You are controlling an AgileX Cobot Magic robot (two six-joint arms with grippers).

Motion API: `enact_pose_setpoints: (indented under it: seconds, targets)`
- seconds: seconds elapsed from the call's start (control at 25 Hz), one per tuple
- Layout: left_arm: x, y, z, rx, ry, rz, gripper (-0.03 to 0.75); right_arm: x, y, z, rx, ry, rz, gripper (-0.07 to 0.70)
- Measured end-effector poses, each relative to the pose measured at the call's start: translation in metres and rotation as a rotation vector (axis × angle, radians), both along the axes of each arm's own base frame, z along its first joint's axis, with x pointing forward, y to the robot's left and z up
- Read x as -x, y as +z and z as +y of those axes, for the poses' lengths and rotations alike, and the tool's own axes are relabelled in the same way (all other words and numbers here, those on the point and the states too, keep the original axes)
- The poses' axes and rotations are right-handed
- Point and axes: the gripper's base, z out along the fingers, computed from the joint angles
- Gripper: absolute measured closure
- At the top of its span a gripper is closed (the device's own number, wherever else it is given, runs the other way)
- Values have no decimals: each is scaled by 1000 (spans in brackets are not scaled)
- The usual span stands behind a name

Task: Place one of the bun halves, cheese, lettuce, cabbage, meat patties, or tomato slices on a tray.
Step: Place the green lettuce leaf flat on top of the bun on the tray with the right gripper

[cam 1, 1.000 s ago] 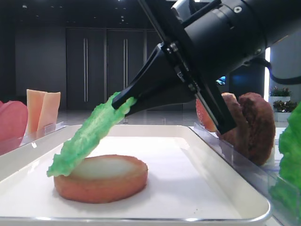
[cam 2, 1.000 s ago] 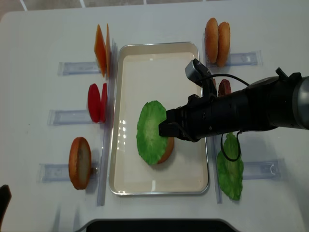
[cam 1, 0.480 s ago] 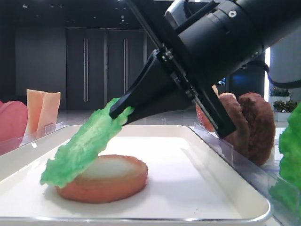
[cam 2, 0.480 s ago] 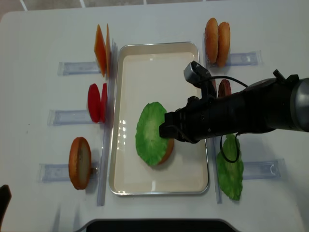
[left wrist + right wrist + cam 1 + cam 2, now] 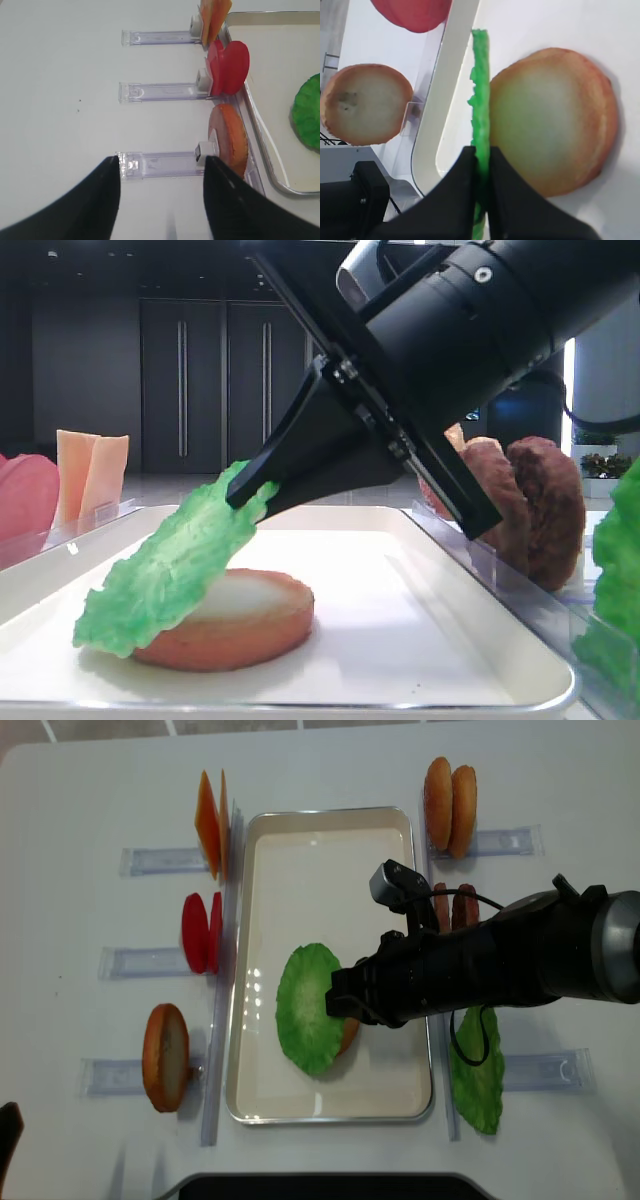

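A frilly green lettuce (image 5: 170, 570) leaf hangs slanted from my right gripper (image 5: 245, 490), which is shut on its upper edge. The leaf's lower end droops over the left side of a flat bun half (image 5: 240, 625) lying pale face up on the cream tray (image 5: 480, 640). From above, the lettuce (image 5: 308, 1008) covers most of the bun half (image 5: 347, 1035), with the right gripper (image 5: 335, 1003) at its right edge. In the right wrist view the lettuce (image 5: 480, 90) shows edge-on between the shut fingers, beside the bun half (image 5: 555, 115). My left gripper (image 5: 162, 162) is open over bare table, holding nothing.
Clear holders flank the tray (image 5: 320, 850): cheese (image 5: 210, 825), tomato slices (image 5: 200, 932) and a bun half (image 5: 165, 1057) on the left; two buns (image 5: 450, 792), meat patties (image 5: 452, 905) and another lettuce leaf (image 5: 477, 1070) on the right.
My right gripper has moved down with the lettuce. The leaf has sunk lower, and its free end now hangs past the bun's left edge. The left gripper has not moved.
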Motion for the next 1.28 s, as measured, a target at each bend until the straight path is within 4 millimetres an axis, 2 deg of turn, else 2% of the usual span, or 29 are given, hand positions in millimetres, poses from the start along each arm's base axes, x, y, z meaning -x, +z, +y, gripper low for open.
enact_pose_setpoints:
  seconds: [0.48,0.64,0.88,1.28]
  targets:
    - [0,0,0,0,0,0,307,1,-2,-1,26,20,-17,591]
    - [0,0,0,0,0,0,307,1,-2,-1,27,23,-18,509]
    - [0,0,0,0,0,0,307,1,-2,-1,28,23,-18,324]
    - [0,0,0,0,0,0,307,1,1,-3,52,27,-47,295]
